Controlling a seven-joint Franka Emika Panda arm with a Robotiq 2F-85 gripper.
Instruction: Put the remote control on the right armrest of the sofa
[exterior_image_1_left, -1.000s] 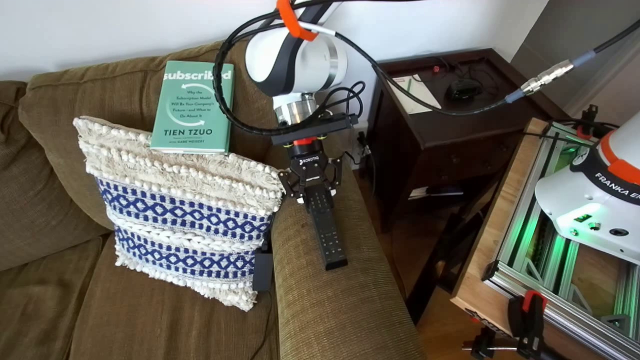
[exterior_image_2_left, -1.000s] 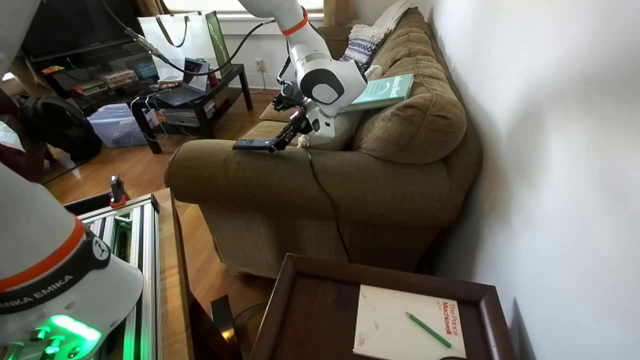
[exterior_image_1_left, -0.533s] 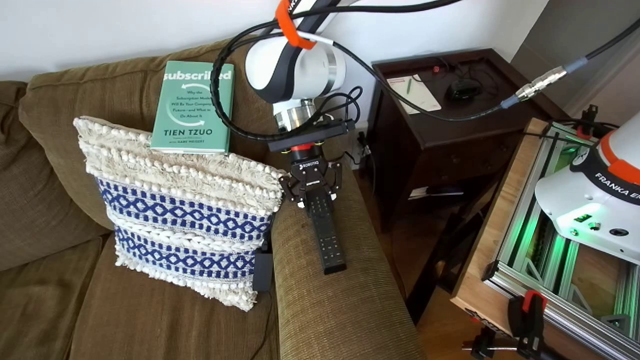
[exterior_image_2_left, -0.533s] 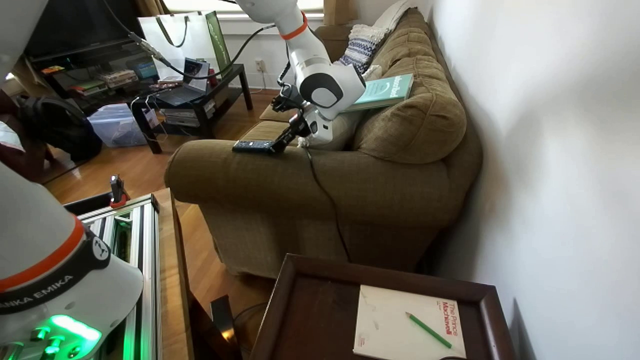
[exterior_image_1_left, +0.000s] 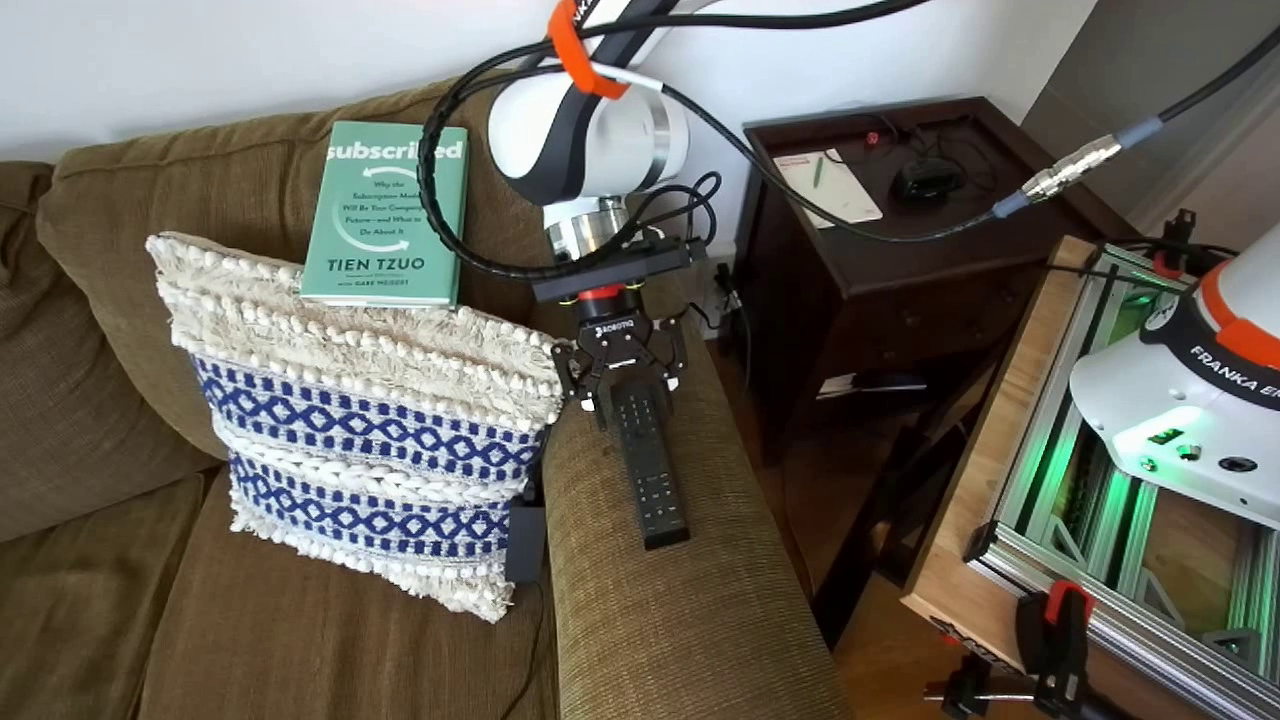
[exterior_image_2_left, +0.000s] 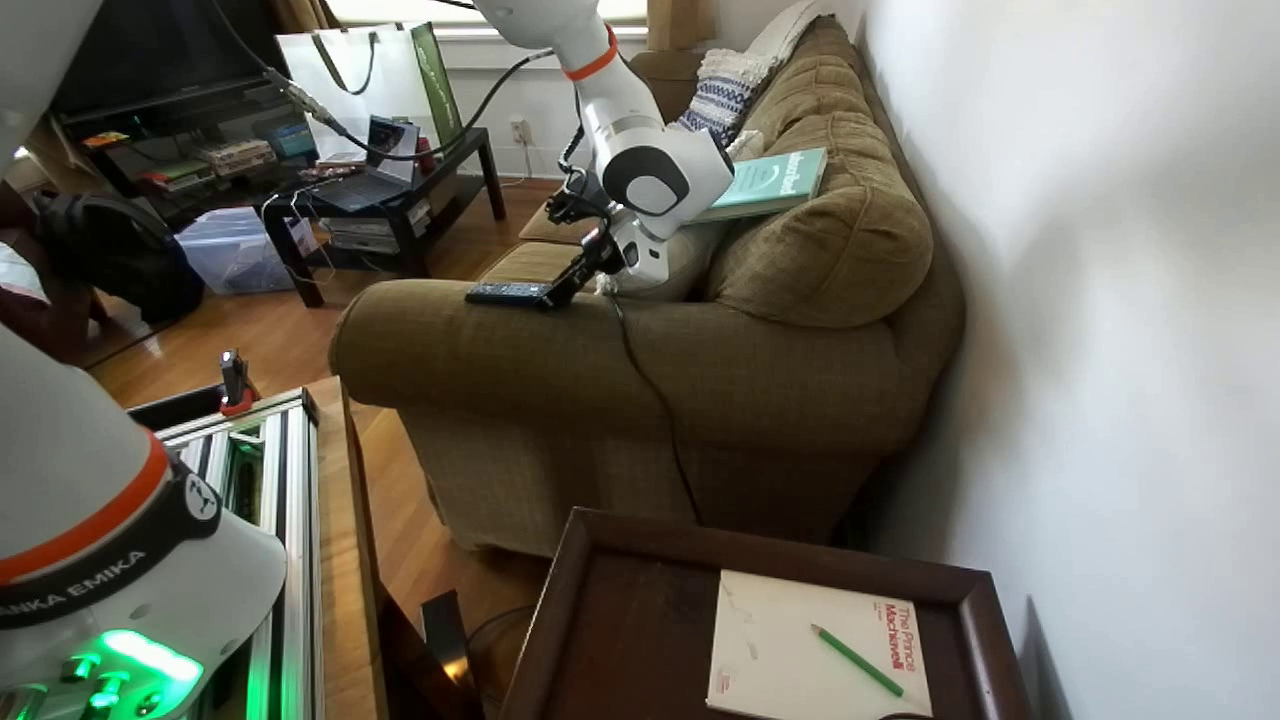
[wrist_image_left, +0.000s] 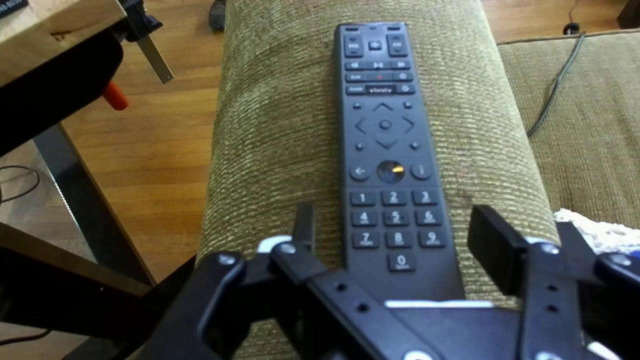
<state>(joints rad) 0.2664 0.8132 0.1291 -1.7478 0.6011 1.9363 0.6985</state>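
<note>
One slim black plastic remote control (wrist_image_left: 389, 150) | extending ahead from beneath the black two-fingered hand (wrist_image_left: 398, 235), spread, gripping nothing | lengthwise on the rounded olive-brown fabric armrest (wrist_image_left: 272, 125), presumably for steadiness

This was a home living room. A padded olive-brown sofa (exterior_image_2_left: 540, 385) filled the middle, with a fringed blue-and-white pillow (exterior_image_1_left: 370, 425) and a green book (exterior_image_1_left: 385, 235) on it. Near right in an exterior view, a dark wooden tabletop (exterior_image_2_left: 630, 615) carried a pale book (exterior_image_2_left: 770, 655) with a green pencil (exterior_image_2_left: 858, 661) on top. Far left stood a dark screen (exterior_image_2_left: 170, 50), a laptop (exterior_image_2_left: 365, 190) and a carrier bag (exterior_image_2_left: 395, 85). Floor (exterior_image_2_left: 400, 470) was wooden boards, window (exterior_image_2_left: 410, 9) at the far end.
</note>
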